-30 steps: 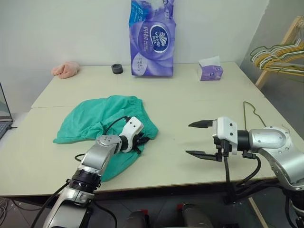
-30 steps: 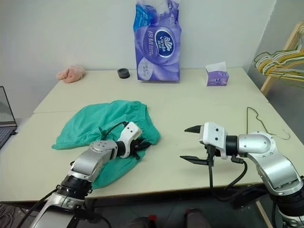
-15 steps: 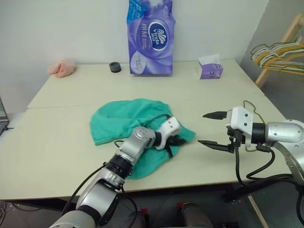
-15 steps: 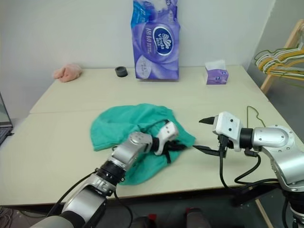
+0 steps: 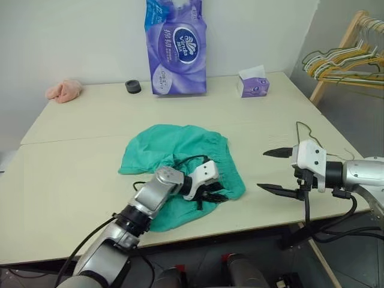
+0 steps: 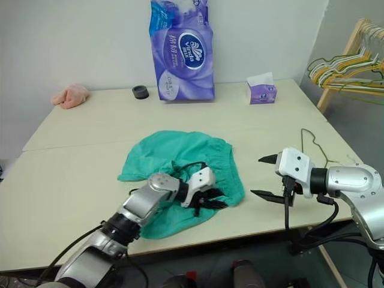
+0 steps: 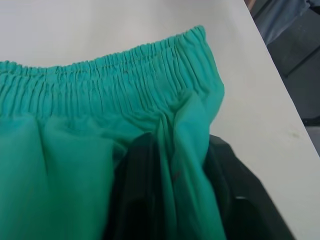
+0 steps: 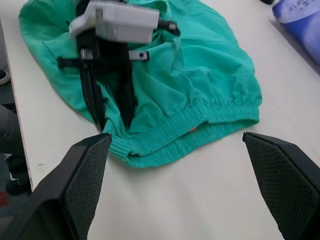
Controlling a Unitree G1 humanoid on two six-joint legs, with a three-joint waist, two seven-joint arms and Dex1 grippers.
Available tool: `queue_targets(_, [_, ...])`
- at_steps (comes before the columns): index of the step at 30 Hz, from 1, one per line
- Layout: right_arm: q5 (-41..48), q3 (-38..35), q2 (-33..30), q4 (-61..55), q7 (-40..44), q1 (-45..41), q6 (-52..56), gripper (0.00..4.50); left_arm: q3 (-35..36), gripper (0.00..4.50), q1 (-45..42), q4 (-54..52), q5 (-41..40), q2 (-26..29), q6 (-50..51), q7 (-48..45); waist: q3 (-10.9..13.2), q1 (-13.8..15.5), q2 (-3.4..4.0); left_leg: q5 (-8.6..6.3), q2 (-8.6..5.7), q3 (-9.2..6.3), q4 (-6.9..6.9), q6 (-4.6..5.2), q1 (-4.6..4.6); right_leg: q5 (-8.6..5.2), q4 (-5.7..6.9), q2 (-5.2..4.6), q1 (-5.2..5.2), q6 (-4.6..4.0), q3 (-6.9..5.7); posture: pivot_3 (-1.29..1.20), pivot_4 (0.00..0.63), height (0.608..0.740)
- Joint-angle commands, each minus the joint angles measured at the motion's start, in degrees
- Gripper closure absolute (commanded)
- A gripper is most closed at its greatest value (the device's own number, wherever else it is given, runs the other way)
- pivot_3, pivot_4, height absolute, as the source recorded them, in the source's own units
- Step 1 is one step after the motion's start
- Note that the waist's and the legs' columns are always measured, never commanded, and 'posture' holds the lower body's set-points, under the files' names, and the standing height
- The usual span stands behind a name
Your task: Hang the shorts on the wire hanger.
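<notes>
Teal-green cloth shorts (image 5: 180,157) lie mid-frame on the table, unhung; left gripper (image 8: 111,120) pinches a fold, right gripper (image 5: 277,171) gapes beside; thin wire hanger (image 5: 307,135) untouched.

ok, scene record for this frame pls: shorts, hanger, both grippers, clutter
shorts: teal, crumpled on the table, elastic waistband toward the right gripper
wire hanger: flat on the table near its right edge, nothing on it
left gripper: fingers straddle a fold of cloth by the waistband
right gripper: open, above the table, apart from the shorts
clutter: purple tissue pack, small tissue box, pink cloth, black ring along the far edge
</notes>
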Motion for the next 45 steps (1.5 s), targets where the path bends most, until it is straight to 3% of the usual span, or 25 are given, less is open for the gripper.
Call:
queue_targets(1, [0.2,1.7,-0.2,-2.4,0.8,-0.1,-0.8,0.0,7.4,1.79,1.8,-9.7,-7.6,2.9,5.2,-1.7,0.0,0.1,0.0,0.0,-0.01,-0.01,0.01,0.0,0.0,0.0,0.0,-0.02,0.01,0.0,0.01,-0.27,0.097,0.74])
queue_targets(4, [-3.0,5.7,0.5,-3.2,0.4,0.5,-3.7,0.0,12.5,0.88,4.0,-15.7,-13.8,7.1,10.8,-3.3,0.1,0.0,0.02,0.0,0.01,-0.07,0.01,0.0,-0.02,0.0,-0.01,-0.04,0.0,0.0,0.07,-0.26,0.096,0.74])
queue_targets(8, [-12.6,13.7,1.3,-1.8,-0.9,1.2,-11.8,0.0,15.5,0.88,8.2,-18.9,-15.7,14.7,11.7,-6.0,0.1,0.1,0.13,0.0,0.0,-0.06,0.0,0.0,0.05,-0.01,0.03,-0.02,0.02,-0.01,0.01,-0.25,0.095,0.74])
queue_targets(13, [-26.5,21.5,4.1,6.6,-4.8,-1.5,-24.8,0.0,16.8,0.88,13.1,-19.7,-13.4,22.0,5.4,-8.0,0.1,0.1,0.11,0.0,-0.02,-0.02,0.02,-0.01,0.06,-0.01,0.03,-0.02,0.01,-0.01,-0.01,-0.24,0.095,0.74])
queue_targets(20, [-37.2,26.3,8.7,18.4,-9.8,-5.2,-36.4,0.0,20.3,0.88,18.4,-23.9,-13.4,25.8,1.9,-5.8,0.1,1.0,0.13,0.01,0.0,-0.06,0.0,-0.02,0.05,0.03,0.03,-0.04,-0.01,-0.11,0.07,-0.21,0.092,0.74])
queue_targets(29, [-37.6,26.5,9.0,21.6,-8.2,-4.2,-43.6,2.99,24.4,0.83,28.5,-36.0,-17.1,30.4,3.6,-5.7,0.2,1.8,0.16,0.0,0.0,-0.06,0.0,-0.02,0.08,0.05,0.06,-0.05,0.02,-0.18,0.09,-0.18,0.092,0.74])
queue_targets(33, [-36.3,25.8,10.6,21.6,-8.1,-4.7,-43.4,4.37,22.1,0.83,28.4,-35.4,-13.5,27.9,1.6,-0.6,0.2,2.4,0.2,0.01,0.01,-0.06,0.01,-0.02,0.16,0.01,0.14,-0.04,0.05,-0.16,0.06,-0.17,0.093,0.74])
queue_targets(38, [-35.0,25.0,11.7,21.2,-7.2,-4.7,-41.3,4.5,19.1,0.67,25.1,-30.9,-8.1,22.1,-1.3,6.3,0.3,3.5,0.07,0.01,0.01,-0.02,0.0,-0.02,0.59,0.02,0.14,0.0,0.46,-0.17,0.03,-0.18,0.095,0.74])
queue_targets(41, [-34.5,24.3,11.2,21.2,-6.6,-4.4,-40.5,4.5,19.2,0.02,26.4,-30.2,-7.1,24.1,-3.2,4.1,0.4,3.7,0.03,0.0,0.01,0.0,-0.02,-0.02,0.67,0.01,0.12,-0.01,0.52,-0.18,0.03,-0.18,0.095,0.74])
queue_targets(45, [-34.1,23.8,11.1,21.6,-6.3,-4.4,-39.8,4.5,18.7,0.02,28.3,-30.5,-7.0,27.2,-4.7,1.0,0.4,3.8,0.06,0.0,0.02,0.07,-0.09,-0.02,0.73,-0.04,0.13,-0.01,0.5,-0.26,0.03,-0.18,0.094,0.74])
